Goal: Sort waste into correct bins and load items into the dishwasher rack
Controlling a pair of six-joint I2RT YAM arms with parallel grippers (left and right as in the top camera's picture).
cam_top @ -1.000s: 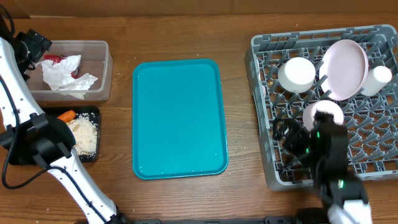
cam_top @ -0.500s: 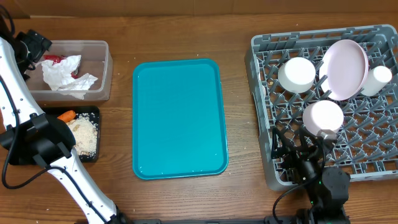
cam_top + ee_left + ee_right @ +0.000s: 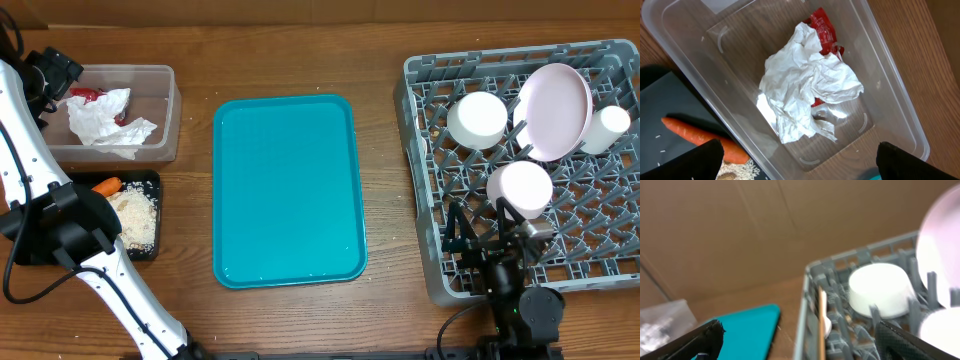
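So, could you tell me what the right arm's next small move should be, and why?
Probably pull the right gripper back off the dishwasher rack: its jaws are empty, plate, bowls and cup sit loaded, and waste lies in the clear tub and black tray.

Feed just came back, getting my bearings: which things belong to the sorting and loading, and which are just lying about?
Job: napkins, wrapper, carrot, scraps, tub, black tray, plate, two bowls, cup, rack.
Lying about: teal tray, wooden stick in the rack.
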